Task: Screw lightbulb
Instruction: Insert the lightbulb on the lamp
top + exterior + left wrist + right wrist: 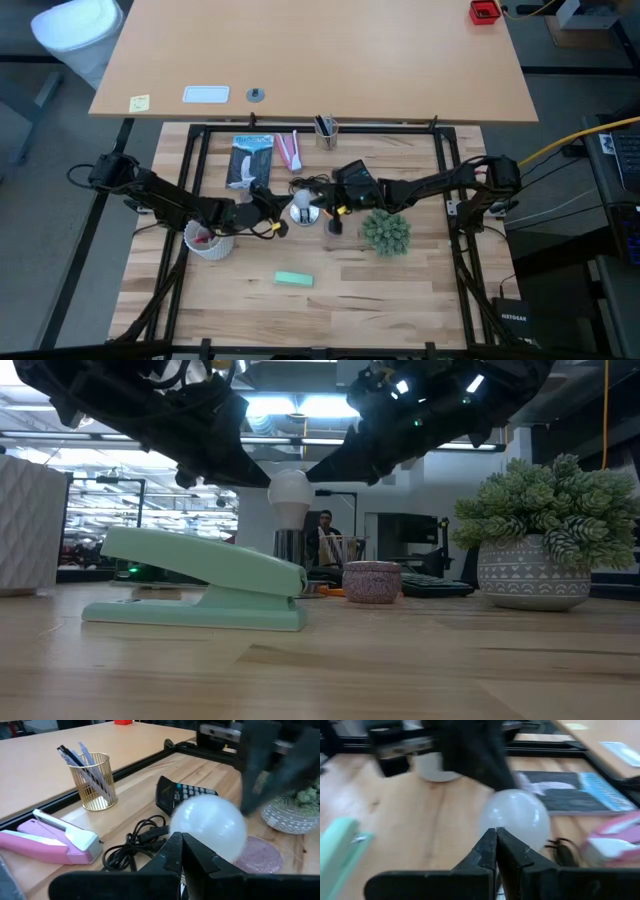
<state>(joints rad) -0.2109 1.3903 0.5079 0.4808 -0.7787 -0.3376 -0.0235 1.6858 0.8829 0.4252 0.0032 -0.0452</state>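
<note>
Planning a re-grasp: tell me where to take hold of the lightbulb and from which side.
Grip the lightbulb across its round frosted globe, from the two open sides. It stands upright, base down and hidden, so only the globe is free. The left gripper and right gripper already flank it.

A frosted, matt white lightbulb (210, 827) stands unlit above a counter (400, 290) of pale, smooth-planked wood with visible grain. A mint-green stapler (200, 580) shows smooth, semi-gloss plastic, as does a pink stapler (50, 842). A pen cup (95, 782) is gold wire mesh, metallic and shiny. The plant pot (533, 572) looks matt ceramic with an incised pattern. A black cord (132, 847) appears rubbery.
</note>
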